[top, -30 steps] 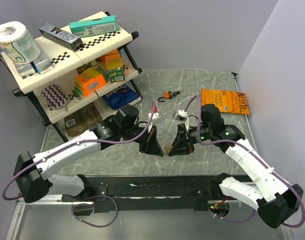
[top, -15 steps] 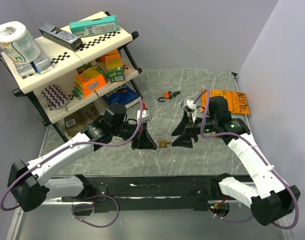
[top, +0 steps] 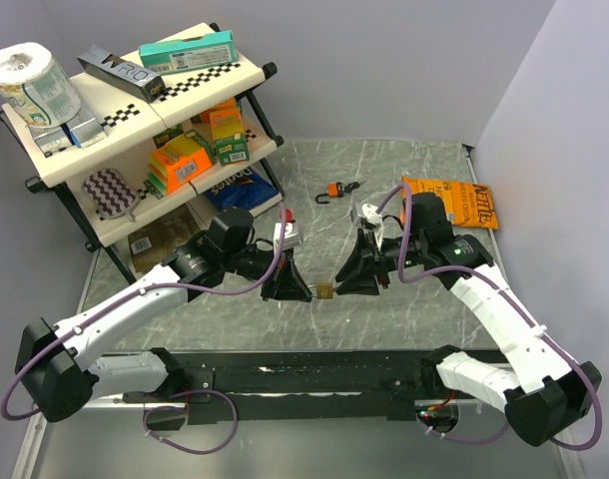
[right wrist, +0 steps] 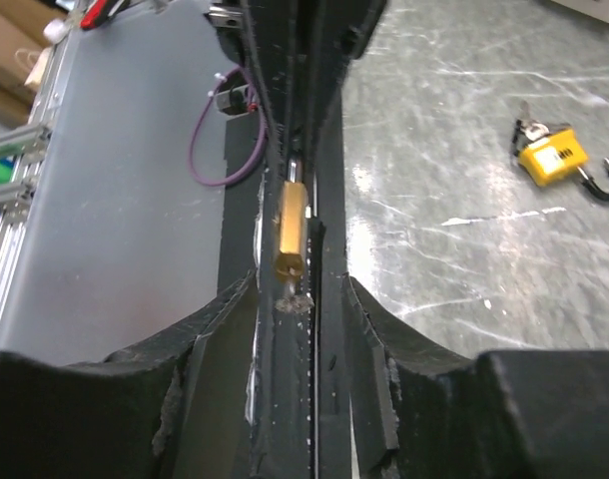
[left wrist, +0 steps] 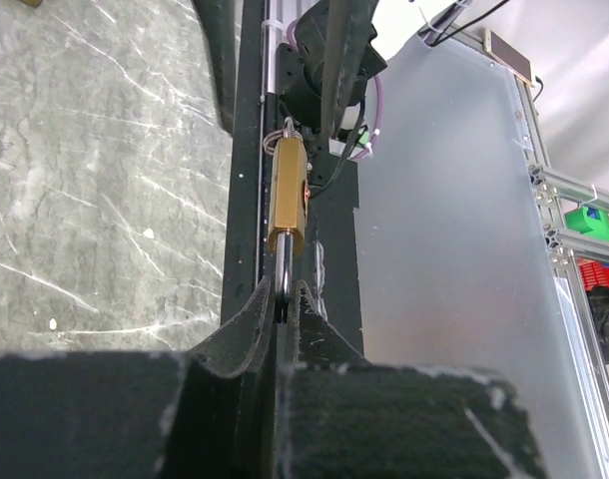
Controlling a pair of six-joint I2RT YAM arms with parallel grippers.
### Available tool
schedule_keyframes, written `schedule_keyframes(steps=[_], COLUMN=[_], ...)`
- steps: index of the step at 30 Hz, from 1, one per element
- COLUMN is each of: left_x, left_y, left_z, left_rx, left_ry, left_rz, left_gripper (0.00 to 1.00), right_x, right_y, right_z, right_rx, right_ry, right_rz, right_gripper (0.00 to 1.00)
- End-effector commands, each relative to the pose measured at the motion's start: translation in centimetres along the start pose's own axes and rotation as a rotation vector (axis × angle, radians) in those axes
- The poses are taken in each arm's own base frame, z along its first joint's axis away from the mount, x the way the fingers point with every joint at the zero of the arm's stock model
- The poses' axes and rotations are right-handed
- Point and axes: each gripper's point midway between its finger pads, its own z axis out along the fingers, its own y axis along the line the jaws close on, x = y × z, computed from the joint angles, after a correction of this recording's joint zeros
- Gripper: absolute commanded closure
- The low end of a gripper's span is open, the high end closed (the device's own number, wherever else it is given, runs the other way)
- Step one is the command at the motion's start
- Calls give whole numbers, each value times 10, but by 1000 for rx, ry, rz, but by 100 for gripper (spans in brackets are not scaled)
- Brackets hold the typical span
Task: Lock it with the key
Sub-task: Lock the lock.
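Top view: in the middle of the frame, over the grey marble table [top: 414,160], the left gripper [top: 306,290] holds a small gold metal padlock [top: 325,290]. The right gripper [top: 341,284] is just beside the lock's other end.

Left wrist view: in the middle, the left fingers [left wrist: 240,339] pinch the lock's silver loop [left wrist: 283,284].

Right wrist view: the right fingers [right wrist: 225,309] are spread apart. The lock's end with the small silver key [right wrist: 294,297] sits between them in the middle, with gaps on both sides. A little yellow padlock [right wrist: 551,160] lies on the table at the upper right.
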Motion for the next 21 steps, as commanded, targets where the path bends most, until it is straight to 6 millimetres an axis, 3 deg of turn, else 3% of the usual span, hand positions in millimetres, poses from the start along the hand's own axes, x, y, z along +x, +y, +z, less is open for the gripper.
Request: schedule_keyframes(steps=[1,9,10,11,12,21], left_x=[-15,-16,-15,-15,-14,1], left_y=[-8,-7,-7,-7,-7,8], left_z=[0,-2,-1,-2,-2,-7], left_rx=[42,33,36,34,34,-9], left_ry=[-40,-34,-30,-31,-25,11], left_rz=[47,56,54,55,57,75], left_gripper=[99,99,99,99,99,99], right_x=[-2,8,10,9,10,16], right_y=[3,0,1,1,1,-16], right_z=[5,4,4,3,3,-20], right_rx=[-22,-4,-6,-5,-4,63], right_ry=[-5,38,40,39,39,27], right_rz=[-42,-54,-53,-54,-57,5], right_gripper=[60,82,86,97,100,100])
